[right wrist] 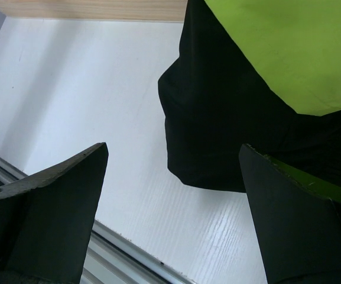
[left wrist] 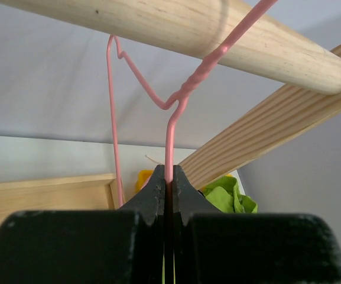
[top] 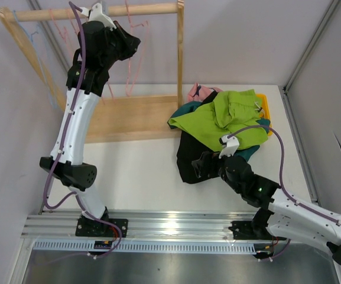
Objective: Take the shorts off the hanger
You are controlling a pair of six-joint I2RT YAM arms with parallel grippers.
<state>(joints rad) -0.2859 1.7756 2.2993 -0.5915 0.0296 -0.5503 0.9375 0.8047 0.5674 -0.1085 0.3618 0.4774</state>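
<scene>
The shorts lie in a pile on the table at the right: lime green point(top: 232, 115) on top, black point(top: 191, 155) beneath, teal point(top: 183, 110) and pink with dark marks point(top: 195, 91), with an orange point(top: 263, 104) basket under the edges. My left gripper point(top: 130, 45) is raised at the wooden rack's rod point(top: 140, 10) and is shut on a bare pink wire hanger point(left wrist: 170, 148) that hooks over the rod point(left wrist: 176, 26). My right gripper point(top: 203, 165) is open and empty, low over the near edge of the black shorts point(right wrist: 217, 112), with the lime green shorts point(right wrist: 288, 47) beyond.
The wooden rack has a slanted side post point(top: 31, 56), an upright post point(top: 180, 53) and a flat base board point(top: 135, 115). More bare pink hangers point(top: 58, 23) hang on the rod. A metal rail point(top: 170, 228) runs along the table's near edge.
</scene>
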